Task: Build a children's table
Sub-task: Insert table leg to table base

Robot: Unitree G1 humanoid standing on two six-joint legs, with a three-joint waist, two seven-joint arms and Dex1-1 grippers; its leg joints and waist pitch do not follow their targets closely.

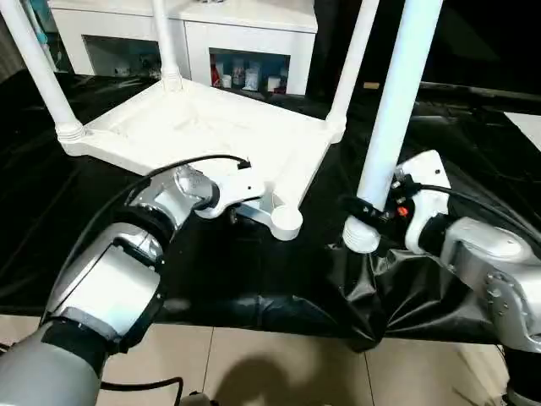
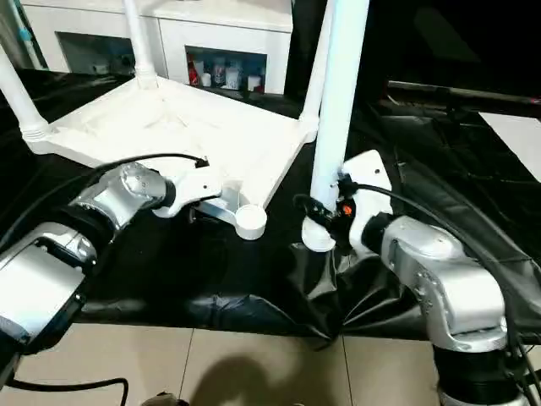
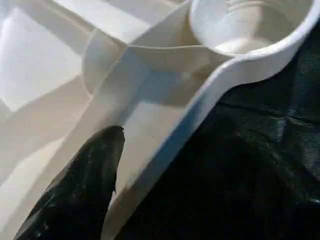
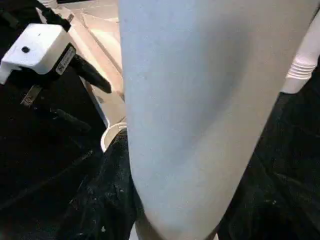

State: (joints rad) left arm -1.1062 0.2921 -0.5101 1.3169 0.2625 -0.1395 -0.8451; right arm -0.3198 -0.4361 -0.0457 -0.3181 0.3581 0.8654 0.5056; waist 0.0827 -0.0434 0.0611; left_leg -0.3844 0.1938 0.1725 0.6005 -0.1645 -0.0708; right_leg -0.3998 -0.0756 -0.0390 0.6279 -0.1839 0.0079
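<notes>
Head view: the upturned tabletop point(image 1: 211, 127) carries three fitted legs; its empty corner socket point(image 1: 286, 220) sits just beside the left gripper point(image 1: 239, 205). The right gripper point(image 1: 372, 213) clamps the fourth leg point(image 1: 390, 110) upright. Left wrist view: one finger point(image 3: 80, 190) lies over the tabletop's rim, its grip unclear

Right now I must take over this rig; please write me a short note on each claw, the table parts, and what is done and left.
Left claw: grips the tabletop rim beside the empty corner socket.
Right claw: shut on the fourth leg, held upright, its thick end low beside that socket, over the black sheet.
Done: three legs stand in their sockets on the upside-down tabletop.
Left: bring the fourth leg over the empty socket and push it in.
</notes>
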